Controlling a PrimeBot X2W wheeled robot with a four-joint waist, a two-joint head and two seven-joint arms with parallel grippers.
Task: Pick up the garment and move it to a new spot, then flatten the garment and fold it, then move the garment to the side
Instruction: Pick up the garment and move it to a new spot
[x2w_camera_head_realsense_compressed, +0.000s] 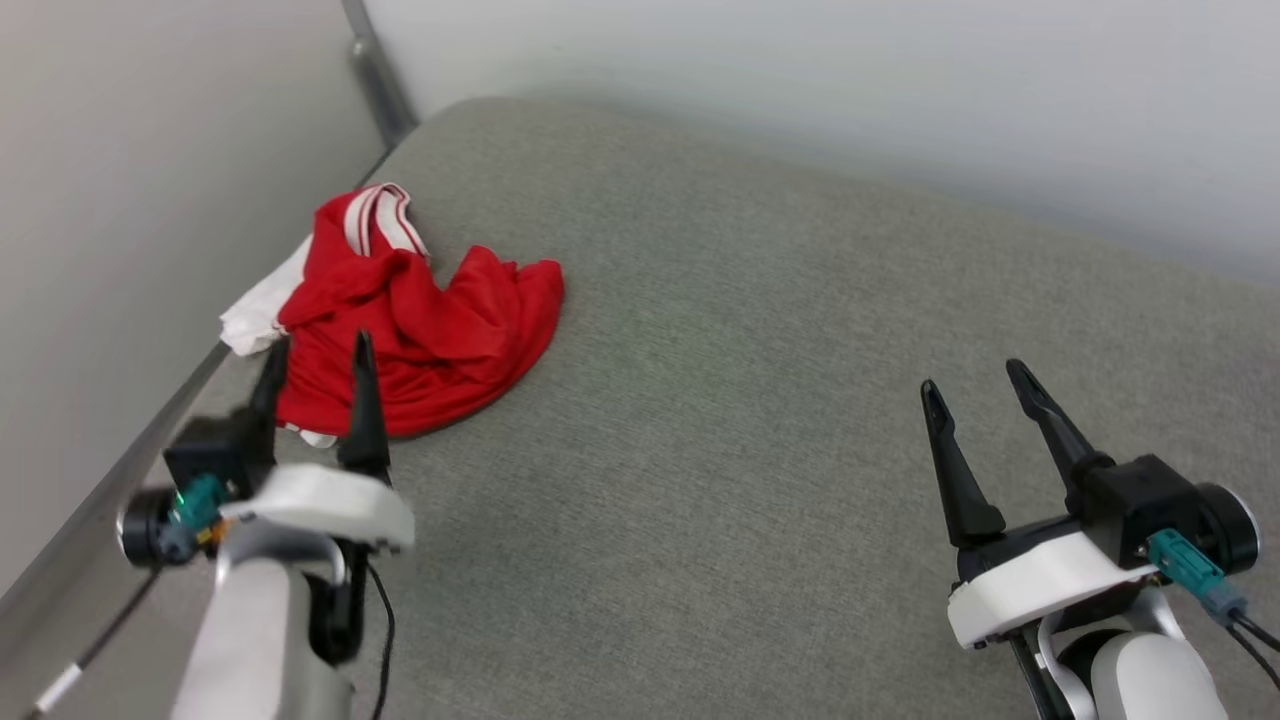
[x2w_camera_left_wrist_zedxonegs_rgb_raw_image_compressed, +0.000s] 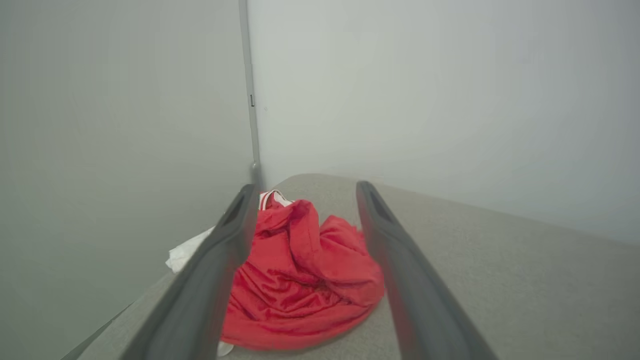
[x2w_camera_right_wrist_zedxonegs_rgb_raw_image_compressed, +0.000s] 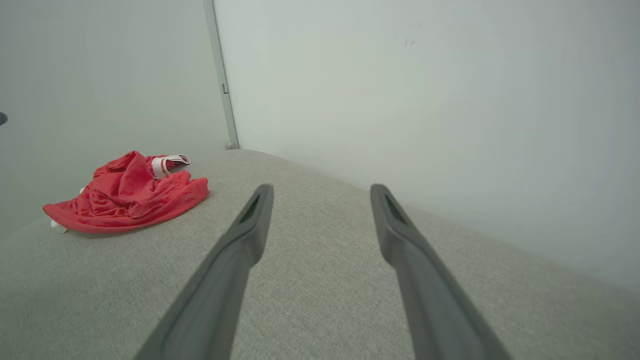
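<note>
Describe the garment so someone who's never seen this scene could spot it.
Look to the far left corner of the grey cushioned surface, where two pale walls meet. A crumpled red jersey lies there in a heap. Its vivid red, with white fabric and striped trim poking out, sets it apart from the grey around it.

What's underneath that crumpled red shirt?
The garment lies on the grey padded surface; its own white sleeve pokes out at the edge. Anything tucked beneath is covered.
</note>
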